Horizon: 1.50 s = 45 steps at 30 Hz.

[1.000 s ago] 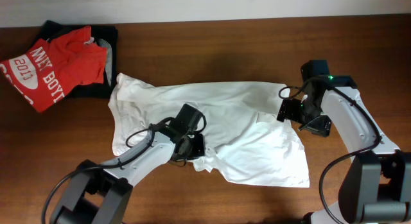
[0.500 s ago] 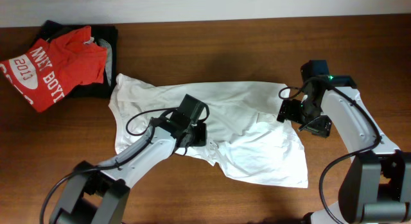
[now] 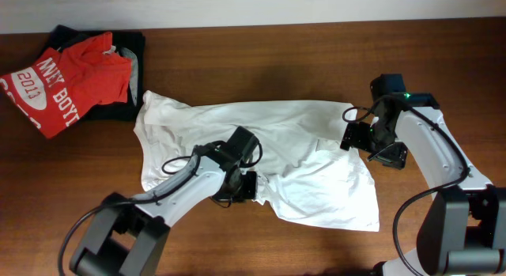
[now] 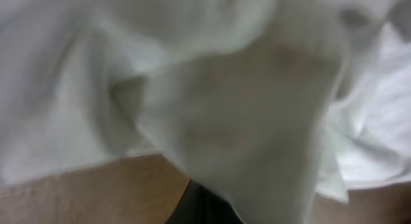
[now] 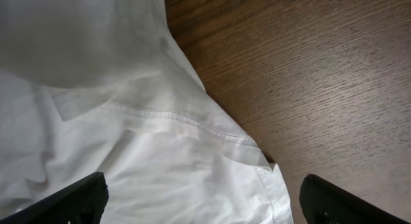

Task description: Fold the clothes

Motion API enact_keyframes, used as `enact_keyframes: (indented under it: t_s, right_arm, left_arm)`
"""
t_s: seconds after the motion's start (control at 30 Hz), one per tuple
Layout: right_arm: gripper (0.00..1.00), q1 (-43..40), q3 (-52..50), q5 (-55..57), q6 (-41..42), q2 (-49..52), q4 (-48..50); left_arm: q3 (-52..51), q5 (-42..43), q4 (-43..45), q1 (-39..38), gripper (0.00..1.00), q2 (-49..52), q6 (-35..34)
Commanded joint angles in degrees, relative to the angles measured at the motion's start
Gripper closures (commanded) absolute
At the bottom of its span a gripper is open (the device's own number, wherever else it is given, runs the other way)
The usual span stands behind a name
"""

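The white T-shirt (image 3: 304, 130) lies spread and wrinkled across the middle of the wooden table. My left gripper (image 3: 243, 183) is at the shirt's front edge, shut on a fold of it. In the left wrist view the lifted cloth (image 4: 225, 89) fills most of the frame, blurred, and covers all but one dark finger (image 4: 205, 208). My right gripper (image 3: 353, 138) is open and empty, just above the shirt's right side. In the right wrist view its fingertips (image 5: 204, 208) straddle a stitched hem of the shirt (image 5: 128, 153). No chest print shows.
A red shirt with white "2013" lettering (image 3: 59, 82) lies on a black garment (image 3: 133, 47) at the back left corner. Bare brown table (image 3: 277, 62) shows behind and in front of the shirt, and beside the hem in the right wrist view (image 5: 308, 70).
My left gripper swung back and right, then came forward again, taking the shirt's front hem with it; the loose flap there has been drawn in. The right arm has not moved.
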Motion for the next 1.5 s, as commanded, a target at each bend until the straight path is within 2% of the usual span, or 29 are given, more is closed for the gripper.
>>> enact_keyframes:
  t_s: [0.0,0.2,0.4,0.57,0.67,0.73,0.97,1.03,1.2,1.27,1.37,1.47]
  right_arm:
    - [0.01,0.3,-0.2,-0.1,0.0,-0.3,0.0]
    - [0.01,0.3,-0.2,-0.1,0.0,-0.3,0.0]
    - [0.01,0.3,-0.2,-0.1,0.0,-0.3,0.0]
    - [0.01,0.3,-0.2,-0.1,0.0,-0.3,-0.1]
    - [0.01,0.3,-0.2,-0.1,0.0,-0.3,-0.7]
    - [0.01,0.3,-0.2,-0.1,0.0,-0.3,-0.7]
    - [0.01,0.3,-0.2,0.2,0.0,-0.3,0.1]
    - [0.01,0.3,-0.2,0.2,0.0,-0.3,0.2]
    - [0.01,0.3,-0.2,0.2,0.0,-0.3,0.5]
    - [0.01,0.3,-0.2,0.2,0.0,-0.3,0.6]
    - [0.01,0.3,-0.2,0.1,0.0,-0.3,0.6]
    - [0.01,0.3,-0.2,0.1,0.0,-0.3,0.6]
  left_arm:
    - [0.0,-1.0,3.4,-0.1,0.99,2.4,-0.5]
    - [0.0,-5.4,7.1,-0.1,0.99,3.0,-0.5]
    - [0.0,-4.9,6.8,-0.1,1.0,8.6,-0.5]
    - [0.0,-4.2,-7.8,0.3,0.99,8.7,-1.6]
    - [0.0,-5.0,-15.0,3.4,0.99,8.7,-1.6]
    - [0.0,-5.8,-13.4,5.2,1.0,8.0,-1.6]
    - [0.0,-4.0,-2.7,3.6,1.0,1.3,-1.3]
    - [0.0,1.6,0.3,3.6,0.99,1.3,1.0]
    - [0.0,10.6,-0.7,3.6,1.0,1.3,5.1]
    - [0.2,10.1,-0.5,3.7,0.99,1.2,5.1]
    - [0.2,0.4,2.2,3.6,0.99,1.3,3.5]
    - [0.1,-4.1,3.0,3.6,0.99,1.3,3.6]
